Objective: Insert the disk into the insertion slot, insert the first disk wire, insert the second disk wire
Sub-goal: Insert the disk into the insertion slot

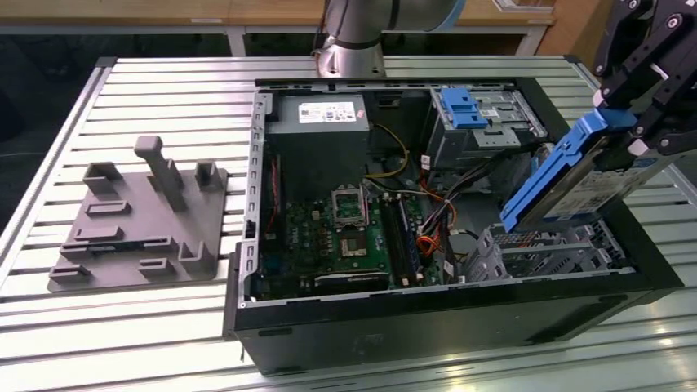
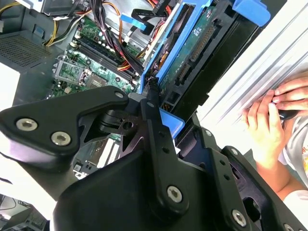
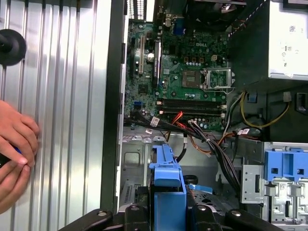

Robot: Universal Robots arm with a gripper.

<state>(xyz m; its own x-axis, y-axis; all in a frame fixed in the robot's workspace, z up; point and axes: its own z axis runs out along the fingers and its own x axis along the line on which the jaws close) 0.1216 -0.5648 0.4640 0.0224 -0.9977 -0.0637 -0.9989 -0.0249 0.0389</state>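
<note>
Disk (image 1: 566,184) is clamped in gripper (image 1: 635,135) jaws, held tilted above insertion slot (image 1: 556,249). If lowered skewed, it could be jammed on slot rim, or nearby cables (image 1: 441,216) snagged.

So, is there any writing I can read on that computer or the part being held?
Only one word can be quoted here.
Label on the power supply: print too small to read.
Label on the disk: print too small to read.
Markings on the motherboard: "DELL"; the rest too small to read.
</note>
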